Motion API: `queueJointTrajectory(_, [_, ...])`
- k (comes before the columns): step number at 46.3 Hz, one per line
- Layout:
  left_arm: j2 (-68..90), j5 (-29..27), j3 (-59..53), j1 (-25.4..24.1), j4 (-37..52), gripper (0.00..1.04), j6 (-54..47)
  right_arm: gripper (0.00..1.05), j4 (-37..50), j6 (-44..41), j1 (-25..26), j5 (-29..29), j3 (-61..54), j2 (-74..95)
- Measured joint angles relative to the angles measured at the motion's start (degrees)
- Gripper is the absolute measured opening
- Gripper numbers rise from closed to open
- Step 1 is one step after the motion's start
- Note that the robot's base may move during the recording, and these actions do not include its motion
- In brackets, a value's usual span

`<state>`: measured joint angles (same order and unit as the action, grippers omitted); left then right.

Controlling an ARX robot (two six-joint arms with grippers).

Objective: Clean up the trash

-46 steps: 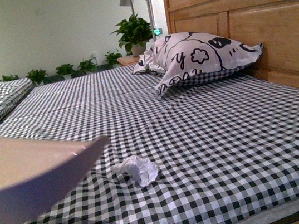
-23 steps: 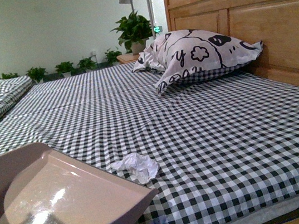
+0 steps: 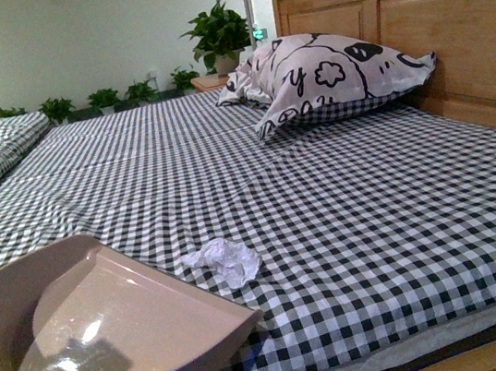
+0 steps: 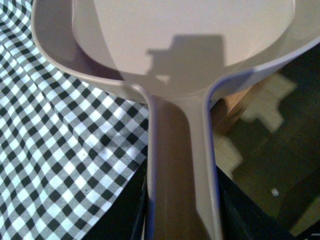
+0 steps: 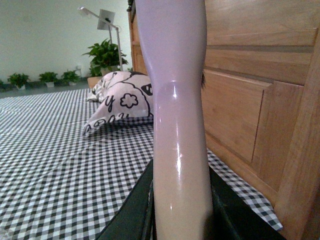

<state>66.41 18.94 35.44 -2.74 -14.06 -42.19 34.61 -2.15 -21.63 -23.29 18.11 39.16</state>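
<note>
Trash (image 3: 227, 260), a small crumpled white wad, lies on the checked bed (image 3: 375, 222) near its front edge, just beyond the open lip of the dustpan (image 3: 121, 335) and apart from it. The dustpan's handle (image 4: 180, 165) is gripped by the left jaws, whose dark sides are seen closed against it. A pale upright tool (image 5: 177, 125) is clamped by the right jaws. Its working end is out of view, so whether it is a brush cannot be told.

The step in hand is judged to be the sweep of the wad into the pan. The lip is best pressed flat on the cloth, so that no gap is left for the light wad to slip under. The tool is best brought down behind the wad, on the pillow (image 3: 326, 80) side, and drawn gently toward the lip. A fast stroke is to be avoided, as the wad may be flicked past the pan's corner or the cloth rucked.
</note>
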Motion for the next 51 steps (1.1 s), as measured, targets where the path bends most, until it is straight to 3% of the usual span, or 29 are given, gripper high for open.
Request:
queueJointTrajectory(26, [3.3,0.5,-0.6,-0.2,2.3,0.28,-0.7,0.21,0.0,0.0,0.0,0.0,0.0,0.0])
queueJointTrajectory(28, [3.3,0.5,-0.6,-0.2,2.3,0.28,-0.7,0.21,-3.8,1.2,-0.1,0.8,1.1,0.2])
queueJointTrajectory(30, [3.3,0.5,-0.6,-0.2,2.3,0.28,-0.7,0.21,-14.5,2.6,-0.4,2.7,4.9,1.9])
queueJointTrajectory(35, [3.3,0.5,-0.6,-0.3,2.3,0.28,-0.7,0.21,-31.9,3.5,-1.4,7.4,13.4,7.5])
queueJointTrajectory(38, [3.3,0.5,-0.6,-0.3,2.3,0.28,-0.7,0.21,-37.4,3.9,-2.1,10.2,17.3,12.8])
queueJointTrajectory(43, [3.3,0.5,-0.6,-0.3,2.3,0.28,-0.8,0.21,-38.9,4.7,-3.0,15.9,25.0,27.8])
queueJointTrajectory(51, [3.3,0.5,-0.7,-0.3,2.3,0.28,-0.9,0.21,-39.8,5.2,-4.1,17.0,32.3,41.0])
